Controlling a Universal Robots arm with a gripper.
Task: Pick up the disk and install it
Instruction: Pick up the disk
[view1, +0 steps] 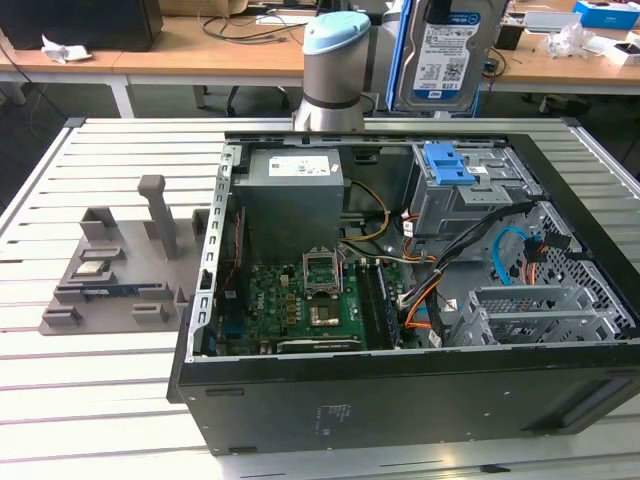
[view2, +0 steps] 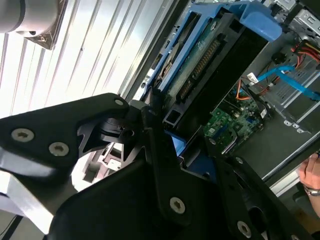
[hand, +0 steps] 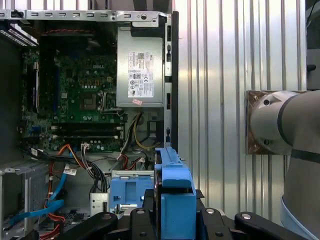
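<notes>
The disk (view1: 445, 50), silver with a blue-and-white label and a blue plastic frame, hangs upright in the air above the far right part of the open computer case. It is over the grey drive cage with its blue latch (view1: 448, 165). In the second wrist view my gripper (view2: 172, 132) is shut on the disk (view2: 210, 55), black fingers clamping its blue-framed end. In the first wrist view the disk's blue edge (hand: 175, 195) stands between the gripper (hand: 175, 222) fingers, above the cage's blue latch (hand: 127, 192).
The black case (view1: 400, 405) lies open on a slatted metal table. Inside are a grey power supply (view1: 293, 195), a green motherboard (view1: 310, 300) and orange and blue cables (view1: 510, 250). A grey fixture (view1: 110, 270) sits at the exterior view's left. A person's hand (view2: 310, 175) is near the case.
</notes>
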